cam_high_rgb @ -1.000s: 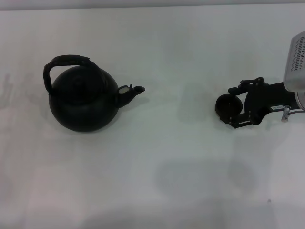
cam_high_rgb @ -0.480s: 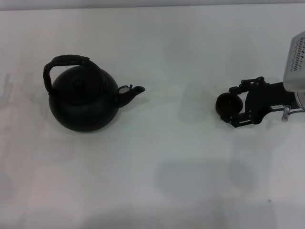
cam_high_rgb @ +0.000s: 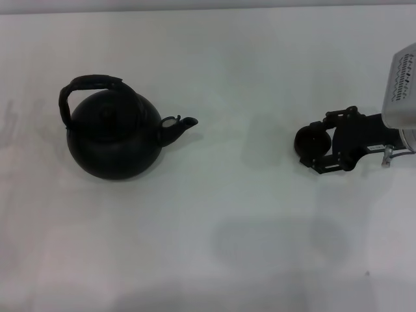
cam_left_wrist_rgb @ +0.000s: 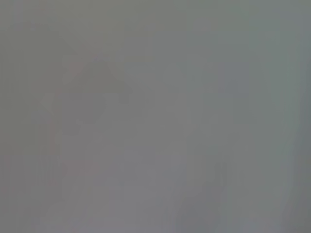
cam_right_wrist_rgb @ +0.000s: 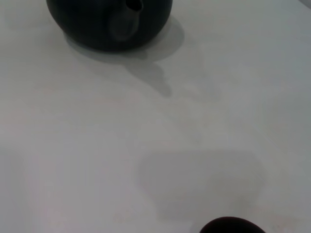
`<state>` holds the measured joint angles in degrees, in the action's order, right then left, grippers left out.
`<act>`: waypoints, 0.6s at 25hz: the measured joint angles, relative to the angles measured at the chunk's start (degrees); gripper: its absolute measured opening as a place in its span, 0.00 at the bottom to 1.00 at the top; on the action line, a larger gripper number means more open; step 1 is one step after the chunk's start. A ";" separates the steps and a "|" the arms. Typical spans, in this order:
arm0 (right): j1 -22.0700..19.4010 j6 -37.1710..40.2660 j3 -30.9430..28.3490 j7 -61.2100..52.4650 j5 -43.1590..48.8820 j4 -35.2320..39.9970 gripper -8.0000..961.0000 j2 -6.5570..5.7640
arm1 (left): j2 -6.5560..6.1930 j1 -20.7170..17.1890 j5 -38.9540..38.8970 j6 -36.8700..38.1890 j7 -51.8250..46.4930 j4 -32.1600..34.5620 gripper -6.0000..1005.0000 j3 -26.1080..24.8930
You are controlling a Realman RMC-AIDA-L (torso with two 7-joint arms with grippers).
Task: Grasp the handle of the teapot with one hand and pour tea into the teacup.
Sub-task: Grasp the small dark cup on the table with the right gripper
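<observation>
While the teapot (cam_high_rgb: pixel 116 135) sits on the left part of the white table (cam_high_rgb: pixel 234 214), its round dark body rests flat and its short spout (cam_high_rgb: pixel 181 125) points toward my right side. The handle (cam_high_rgb: pixel 91 88) arches over its top, rough and thick, and nothing touches it. In my right wrist view the teapot (cam_right_wrist_rgb: pixel 109 22) shows only as the lower part of its body with the spout (cam_right_wrist_rgb: pixel 127 19) facing the camera and a shadow falling on the table (cam_right_wrist_rgb: pixel 97 145) in front of it.

Well apart from the teapot, over on the right, is the teacup (cam_high_rgb: pixel 309 143), small, dark and round. My right gripper (cam_high_rgb: pixel 322 145) reaches in from the right edge, and the cup sits at its tip, between the two black fingers (cam_high_rgb: pixel 333 117), which stand on either side of it. They appear closed around the cup, gripping it at its sides. In the right wrist view a dark rounded edge of the teacup (cam_right_wrist_rgb: pixel 232 226) peeks in at the border.

A faint square shadow lies on the table nearer to me, between teapot and cup.

My left gripper does not show in the head view, and my left wrist view gives only a plain grey blur, so I cannot tell how that hand stands.
</observation>
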<state>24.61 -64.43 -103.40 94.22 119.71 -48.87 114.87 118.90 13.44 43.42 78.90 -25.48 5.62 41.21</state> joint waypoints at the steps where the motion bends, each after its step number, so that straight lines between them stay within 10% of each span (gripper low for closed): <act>1: 0.01 0.02 0.10 0.01 0.00 -0.01 0.87 0.00 | -0.02 0.00 0.00 -0.02 0.00 0.00 0.68 0.00; 15: -0.17 -1.72 -0.33 -0.98 -0.56 -2.99 0.77 0.08 | -0.07 0.00 -0.06 -0.23 0.00 0.10 0.68 0.00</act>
<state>24.44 -66.15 -103.73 93.24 119.15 -51.86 114.95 118.82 13.45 43.35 78.67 -25.48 5.72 41.22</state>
